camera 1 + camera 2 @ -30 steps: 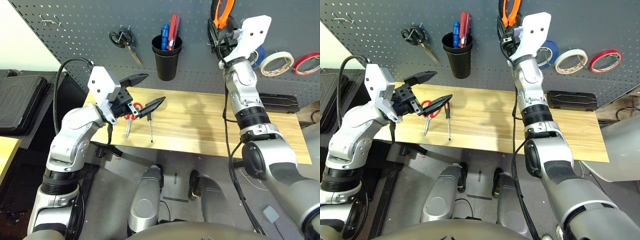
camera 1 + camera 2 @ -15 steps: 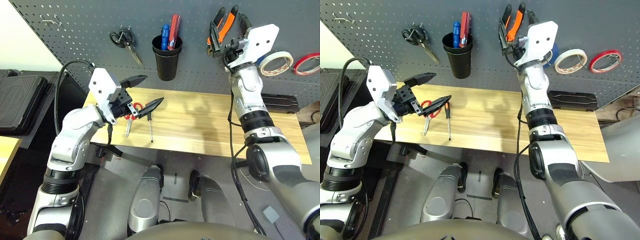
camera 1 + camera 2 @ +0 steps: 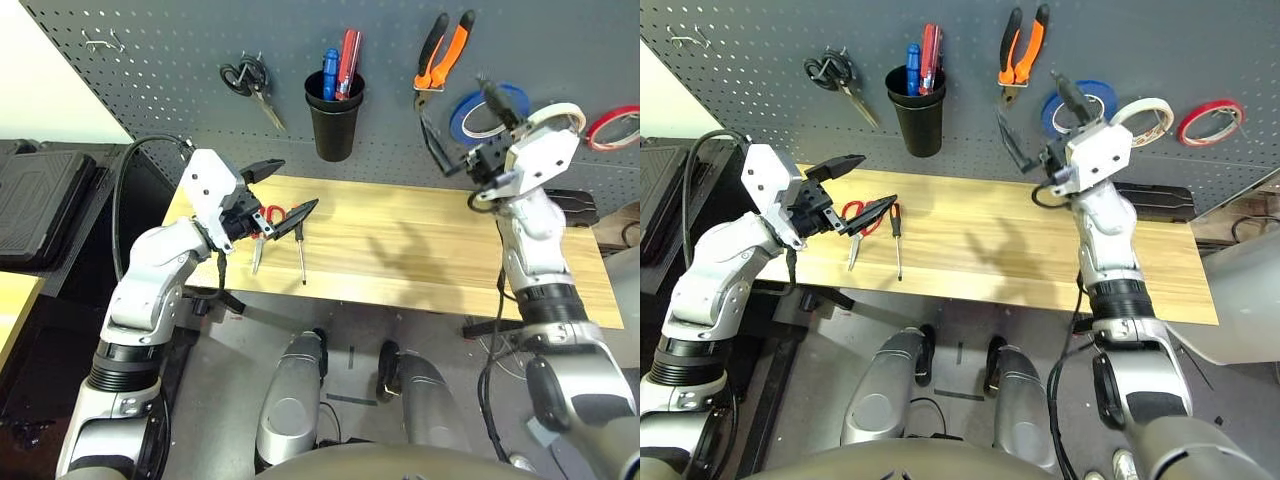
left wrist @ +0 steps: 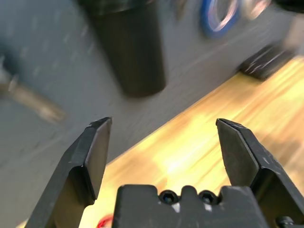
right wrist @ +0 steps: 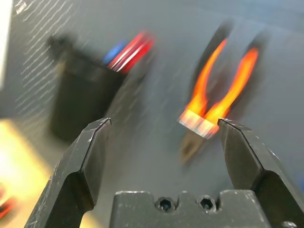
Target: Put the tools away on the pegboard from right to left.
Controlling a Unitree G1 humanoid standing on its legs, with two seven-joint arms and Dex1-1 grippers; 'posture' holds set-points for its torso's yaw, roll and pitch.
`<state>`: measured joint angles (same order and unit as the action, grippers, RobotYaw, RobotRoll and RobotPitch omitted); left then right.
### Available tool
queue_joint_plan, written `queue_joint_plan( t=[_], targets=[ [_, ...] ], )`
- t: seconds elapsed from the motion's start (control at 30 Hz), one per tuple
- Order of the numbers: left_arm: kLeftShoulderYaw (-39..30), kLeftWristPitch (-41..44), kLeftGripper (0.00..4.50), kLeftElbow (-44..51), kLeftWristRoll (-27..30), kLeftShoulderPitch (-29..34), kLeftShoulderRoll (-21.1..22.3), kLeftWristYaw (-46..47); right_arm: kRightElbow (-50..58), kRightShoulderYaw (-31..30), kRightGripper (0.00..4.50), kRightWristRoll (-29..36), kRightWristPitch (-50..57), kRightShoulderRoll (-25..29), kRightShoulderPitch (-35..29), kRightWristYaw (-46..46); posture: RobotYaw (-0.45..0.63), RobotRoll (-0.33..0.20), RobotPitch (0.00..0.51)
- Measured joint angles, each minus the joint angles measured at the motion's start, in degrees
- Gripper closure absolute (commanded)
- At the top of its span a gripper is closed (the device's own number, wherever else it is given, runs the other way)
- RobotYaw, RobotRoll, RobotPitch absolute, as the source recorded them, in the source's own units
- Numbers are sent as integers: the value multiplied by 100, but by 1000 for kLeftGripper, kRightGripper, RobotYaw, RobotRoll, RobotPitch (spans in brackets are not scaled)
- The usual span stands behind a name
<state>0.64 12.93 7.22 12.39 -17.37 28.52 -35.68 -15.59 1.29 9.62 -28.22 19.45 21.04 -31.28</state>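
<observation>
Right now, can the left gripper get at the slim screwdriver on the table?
Probably yes: the left gripper hangs open just above the slim screwdriver, nothing between them; only the red-handled scissors lie close beside it.

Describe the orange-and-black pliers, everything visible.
The orange-and-black pliers hang on the pegboard, jaws pointing down, handles spread upward in a V. One handle looks black, the other orange; the head is dark metal. They sit between the black cup and the blue tape roll, slightly tilted. What hook carries them cannot be seen. The right tool is open below them, apart and empty.
</observation>
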Motion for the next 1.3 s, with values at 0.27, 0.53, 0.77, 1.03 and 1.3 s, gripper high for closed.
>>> queue_joint_plan(
  t=[0.27, 0.53, 0.77, 1.03, 1.3],
  targets=[
    [218, -90, 0, -873, -837, -6, -608, 997, 169, -323, 38, -197, 733, 358, -837, -474, 321, 0, 221],
    [487, 111, 0, -1427, -1186, -247, -1107, 1410, -241, -520, 38, -455, 922, 456, -1045, -672, 320, 0, 238],
    [539, 503, 0, -2713, -1482, -872, -1556, 1967, -436, -742, 38, -714, 1425, 446, -1148, -716, 308, 0, 256],
    [490, 614, 0, -3828, -1618, -1342, -1747, 2364, -444, -897, 38, -1080, 1809, 442, -1193, -599, 281, 0, 286],
    [377, 609, 0, -4691, -1614, -1673, -1945, 2497, -415, -953, 38, -1156, 1973, 444, -1239, -556, 262, 0, 311]
  ],
)
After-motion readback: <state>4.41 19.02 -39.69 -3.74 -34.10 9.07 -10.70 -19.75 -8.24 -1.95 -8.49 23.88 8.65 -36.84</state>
